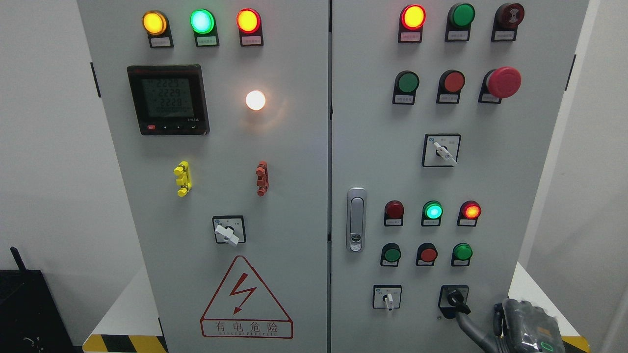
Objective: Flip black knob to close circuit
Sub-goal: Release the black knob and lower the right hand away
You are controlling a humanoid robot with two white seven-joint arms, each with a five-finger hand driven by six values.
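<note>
The black knob (454, 297) sits at the lower right of the right cabinet door, in a black square plate, with its lever pointing down and to the right. My right hand (463, 310) comes in at the bottom right corner. Its grey fingers (472, 327) reach up and left and close on the knob's lever. The rest of the hand (527, 326) stays low beside the cabinet's right edge. The left arm is out of view.
A white-handled selector (388, 298) sits left of the knob, with another (443, 152) higher up. Rows of lit and unlit lamps and buttons (428, 254) are above. A door latch (356, 219) is at the seam. A red mushroom stop button (503, 82) is at the upper right.
</note>
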